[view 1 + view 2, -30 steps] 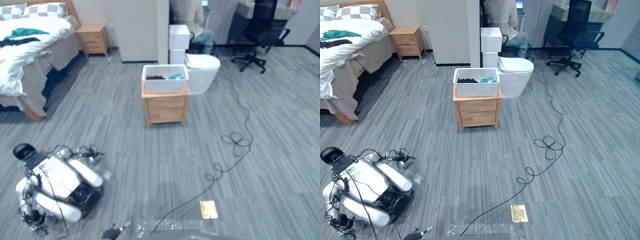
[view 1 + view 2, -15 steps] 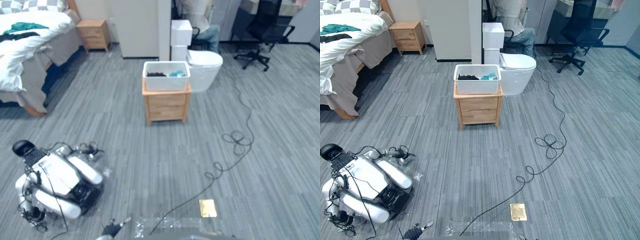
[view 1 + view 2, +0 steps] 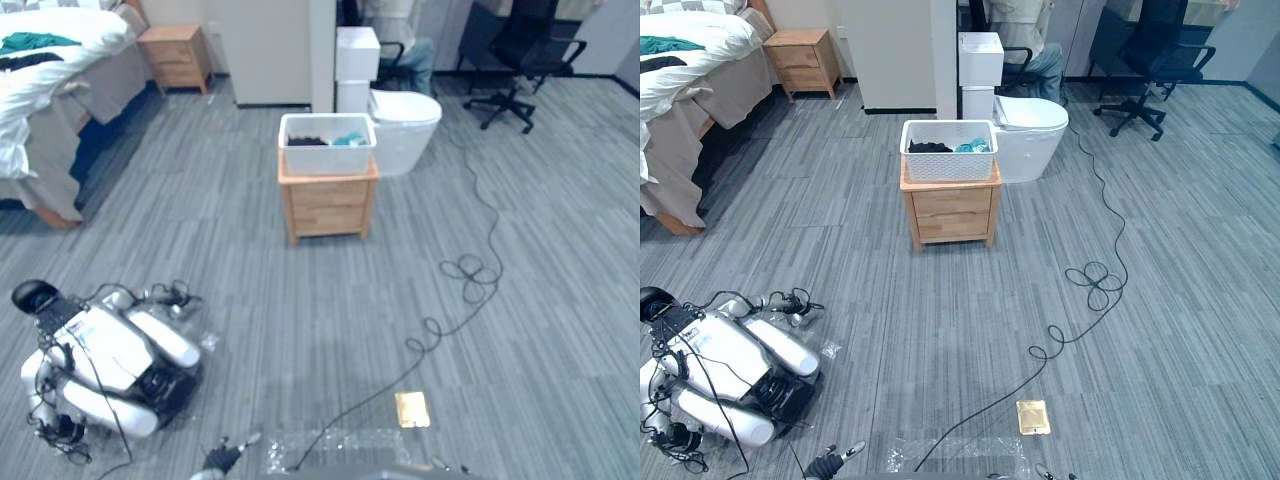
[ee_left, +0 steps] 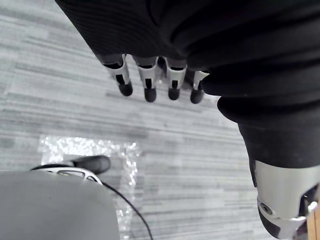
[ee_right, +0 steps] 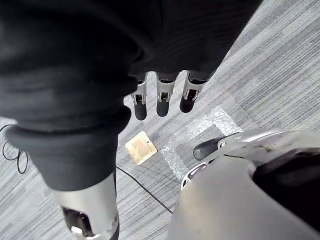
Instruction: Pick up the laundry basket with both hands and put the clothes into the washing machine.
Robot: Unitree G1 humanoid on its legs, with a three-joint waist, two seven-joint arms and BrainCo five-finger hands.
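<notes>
Left hand and right hand, seen from the wrists: fingers loosely straight, holding nothing, above grey carpet. Brass floor plate under the right hand. From the head, near left: toppled white robot. Farther, centre: white laundry basket with clothes, atop wooden nightstand, well apart from both hands.

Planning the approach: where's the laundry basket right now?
In the eye views the laundry basket sits atop the small wooden cabinet, upper centre, with the white toilet just to its right.
</notes>
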